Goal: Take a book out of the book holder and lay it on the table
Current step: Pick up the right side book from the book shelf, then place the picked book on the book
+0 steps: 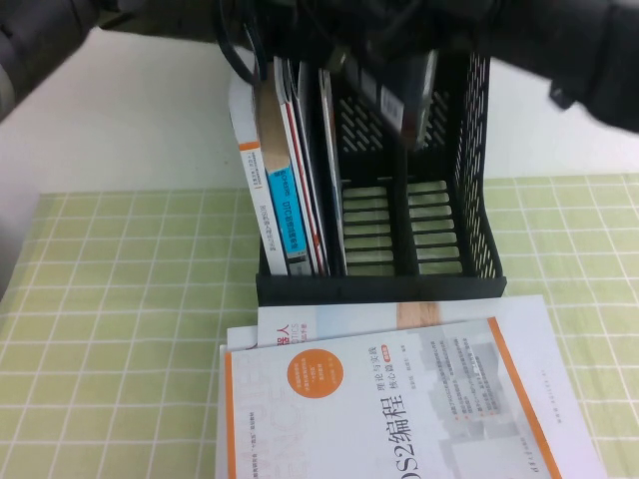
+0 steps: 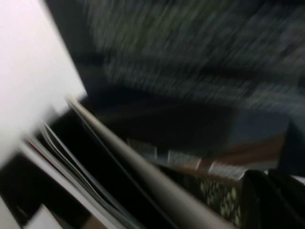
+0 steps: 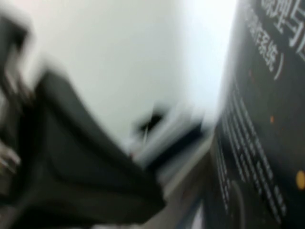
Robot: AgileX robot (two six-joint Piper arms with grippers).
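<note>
– Book, the black one with white characters (image 3: pixel 267 119): where is it now?
– I go from near to far. On the table (image 1: pixel 100 349), in front, a white book with an orange border (image 1: pixel 399 399) lies flat on top of others. Behind it stands the book holder (image 1: pixel 479 180). Its left slots keep a white-spined book (image 1: pixel 283 200) and some more; its right slots look bare at the base. The black book is at the far, upper part of the holder, close beside the right pincer (image 1: pixel 404 95).
– Is that pincer clenched on it?
– Yes, it is. The left pincer (image 1: pixel 250 40) hangs above the left slots.
– Which step is it?
– I judge the taking out. Next, the book, clear of the dividers, must turn flat onto the table.
</note>
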